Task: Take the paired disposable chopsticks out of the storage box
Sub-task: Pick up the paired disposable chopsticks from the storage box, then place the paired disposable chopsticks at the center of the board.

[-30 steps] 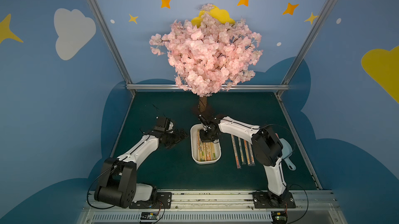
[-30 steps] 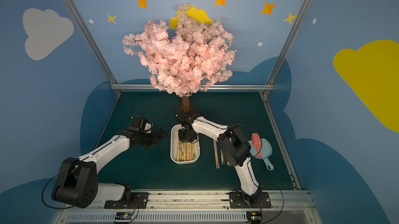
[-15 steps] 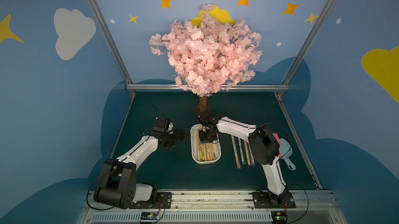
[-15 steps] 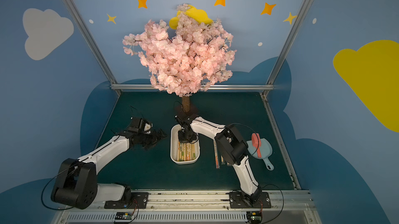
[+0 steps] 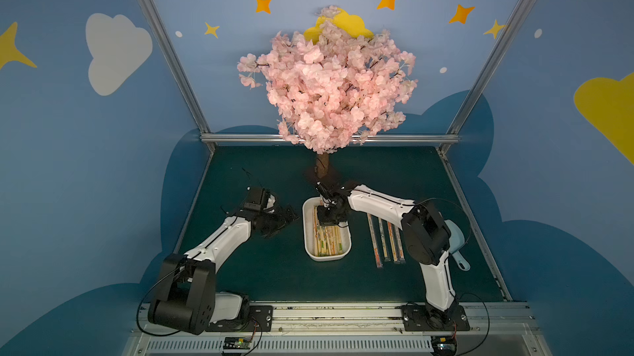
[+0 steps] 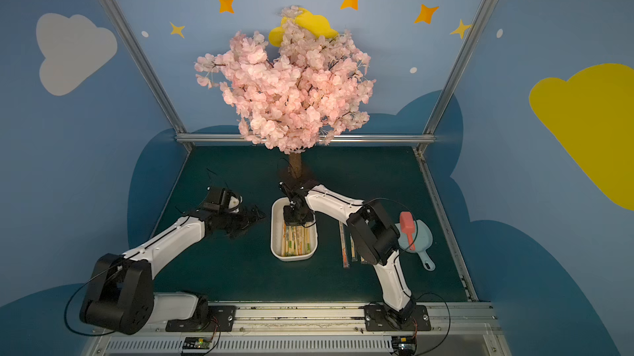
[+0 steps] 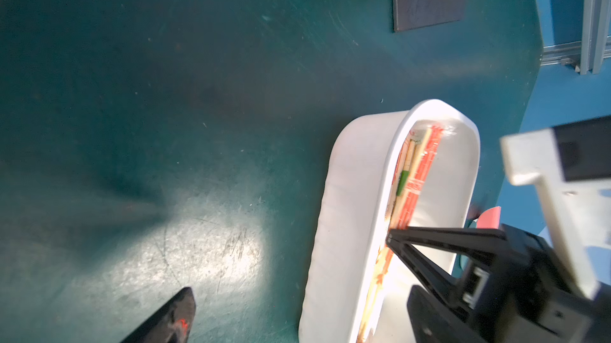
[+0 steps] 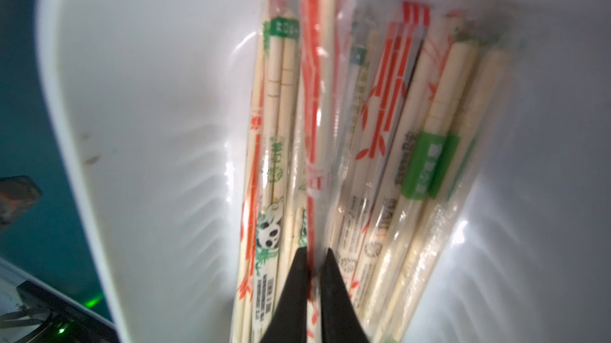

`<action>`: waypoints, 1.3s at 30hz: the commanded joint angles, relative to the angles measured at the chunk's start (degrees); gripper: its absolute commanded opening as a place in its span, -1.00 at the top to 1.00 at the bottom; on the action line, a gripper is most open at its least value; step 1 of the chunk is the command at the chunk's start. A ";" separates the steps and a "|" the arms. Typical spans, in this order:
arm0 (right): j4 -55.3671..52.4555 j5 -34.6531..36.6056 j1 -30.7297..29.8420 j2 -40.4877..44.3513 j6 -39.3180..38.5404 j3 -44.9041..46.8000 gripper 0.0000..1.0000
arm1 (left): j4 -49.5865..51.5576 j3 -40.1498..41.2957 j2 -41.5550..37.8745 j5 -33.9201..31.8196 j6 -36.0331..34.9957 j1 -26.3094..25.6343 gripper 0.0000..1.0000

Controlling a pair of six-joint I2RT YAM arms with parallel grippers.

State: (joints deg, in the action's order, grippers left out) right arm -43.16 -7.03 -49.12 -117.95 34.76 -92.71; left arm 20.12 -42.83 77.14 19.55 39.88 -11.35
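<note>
Nearest the camera, both arms stood on the long metal rail (image 5: 329, 313) at 6 o'clock of the dark green tabletop mat (image 5: 274, 285). Further in, the shallow white plastic storage box with rounded corners (image 5: 308, 237) sat about mid-table, its long side running 6 to 12. In it lay a loose heap of paired disposable chopsticks (image 8: 380, 159), pale wood in clear sleeves printed orange, green and black (one sleeve had a little panda on it, cute). The right gripper (image 8: 315, 253) reached down into the 12 o'clock half of the box, jaws clenched on one orange-striped pair (image 8: 319, 93) lying on top of the heap.

At 3 o'clock of the box, four more sleeved pairs (image 5: 386, 244) lay side by side on the mat, clear of the rim. Further toward 3, partly behind the right arm, was a light-blue plastic scoop (image 6: 417, 237) with a small coral-red plastic shovel (image 6: 407, 225) resting on it.

At 9 o'clock of the box the left gripper (image 5: 285, 221) hung over the mat, jaws spread wide and holding nothing, near the box but not touching it. Farthest back, at 12 o'clock, the fake pink blossom tree (image 5: 329, 86) stood with its brown trunk (image 5: 322, 167) just behind the box's far end.
</note>
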 commanded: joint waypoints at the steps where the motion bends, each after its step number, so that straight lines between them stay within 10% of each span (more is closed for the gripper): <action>1: -1.28 0.54 -0.01 4.03 0.40 0.30 0.83 | -0.17 0.56 -1.09 0.85 -0.37 0.24 -1.00; 26: -5.39 6.39 9.29 23.56 -2.45 12.10 0.85 | -0.33 -1.60 -2.80 0.25 -0.68 -3.72 -1.00; 39: -7.47 10.98 11.33 18.61 -5.38 17.97 0.85 | -0.39 -3.90 -0.23 -0.70 -0.16 -6.31 -1.00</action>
State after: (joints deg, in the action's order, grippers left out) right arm -49.17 2.48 -37.85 -96.90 30.72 -74.94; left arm 19.62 -45.52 76.29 19.42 39.90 -17.26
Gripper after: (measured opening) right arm 0.079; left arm 0.999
